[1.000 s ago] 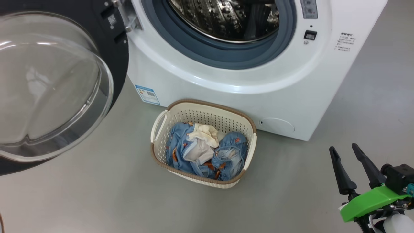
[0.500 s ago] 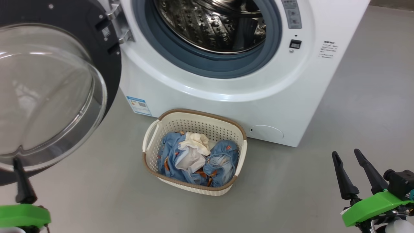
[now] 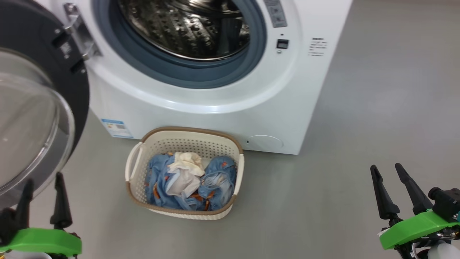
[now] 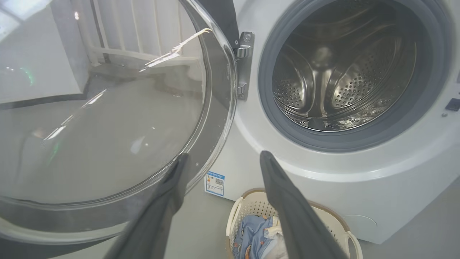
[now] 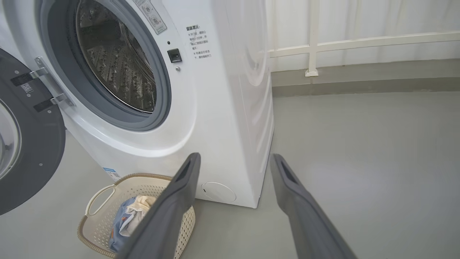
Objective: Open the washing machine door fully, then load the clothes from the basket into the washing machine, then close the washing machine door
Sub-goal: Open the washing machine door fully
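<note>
Head view: a big white boxy front-loading washing machine (image 3: 215, 108) stands on the grey floor (image 3: 341, 180). The mouth of its steel perforated drum (image 3: 187, 25) faces the robot, and the drum is empty as far as I can see. The large round glossy black door (image 3: 78, 93), with its bulging clear glass bowl, hangs from the hinge on the machine's left side. It is swung out wide, so the opening is unobstructed. Judged open enough for loading.

A small rectangular cream plastic basket (image 3: 187, 130) with a brown woven-look rim sits on the floor just in front of the machine, below the drum mouth. A sensible spot: short lift from basket to drum. Its long axis runs roughly along the machine's front, with a handle at each short end. The clothes (image 3: 187, 180), light blue fabric with orange prints and a cream-white piece on top, lie bunched inside it. None loaded yet.

The left hand (image 3: 44, 178) sits low at lower left, its two dark fingers spread and holding nothing, tips near the door's lower edge. In the left wrist view one finger overlaps the glass rim; whether it is touching or merely in front, I can't tell. The right hand (image 3: 386, 166), at lower right, is well apart from the basket, fingers likewise spread and empty.

Likely next: one hand goes down into the basket for the top garment.
</note>
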You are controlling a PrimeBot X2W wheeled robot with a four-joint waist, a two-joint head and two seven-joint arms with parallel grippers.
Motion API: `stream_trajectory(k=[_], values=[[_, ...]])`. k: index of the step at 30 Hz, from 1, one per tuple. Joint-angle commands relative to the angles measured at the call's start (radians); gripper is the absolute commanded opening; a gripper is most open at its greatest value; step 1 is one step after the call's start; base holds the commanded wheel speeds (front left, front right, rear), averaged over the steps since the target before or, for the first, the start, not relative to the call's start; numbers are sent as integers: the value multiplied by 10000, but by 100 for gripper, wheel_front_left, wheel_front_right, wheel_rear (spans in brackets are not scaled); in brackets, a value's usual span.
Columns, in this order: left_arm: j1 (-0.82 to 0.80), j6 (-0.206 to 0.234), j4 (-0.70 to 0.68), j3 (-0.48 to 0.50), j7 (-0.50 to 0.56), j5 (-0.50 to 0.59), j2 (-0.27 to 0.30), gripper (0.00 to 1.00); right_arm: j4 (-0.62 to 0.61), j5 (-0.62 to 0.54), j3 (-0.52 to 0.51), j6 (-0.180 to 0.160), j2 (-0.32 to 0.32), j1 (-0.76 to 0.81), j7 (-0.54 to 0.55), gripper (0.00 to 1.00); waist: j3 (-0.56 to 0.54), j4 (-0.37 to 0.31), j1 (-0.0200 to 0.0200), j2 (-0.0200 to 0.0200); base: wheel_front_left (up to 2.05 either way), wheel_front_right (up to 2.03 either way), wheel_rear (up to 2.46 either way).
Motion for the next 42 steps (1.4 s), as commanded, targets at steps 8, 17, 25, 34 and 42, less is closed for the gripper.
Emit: stream_trajectory(k=[8, 17, 25, 34, 42], values=[[3, -15, -448, -772, -63, -439, 855, 100, -328, -109, 102, 16, 26, 86, -120, 100, -77, -1357, 0, 0, 0, 0, 0], [63, -15, -512, -1194, -63, -621, 1040, 100, -400, -120, 19, 16, 138, 188, -120, 100, -152, -2190, 0, 0, 0, 0, 0], [171, -15, -588, -1366, -63, -737, 1093, 100, -458, -104, -121, 16, 227, 269, -120, 100, -174, -2637, 0, 0, 0, 0, 0], [75, -15, -637, -1291, -63, -808, 1141, 100, -507, -185, -181, 16, 364, 217, -120, 100, -79, -2727, 0, 0, 0, 0, 0], [-45, -15, -447, -1433, -63, -967, 1207, 100, -531, -198, -205, 16, 409, 147, -120, 100, 18, -2640, 0, 0, 0, 0, 0]])
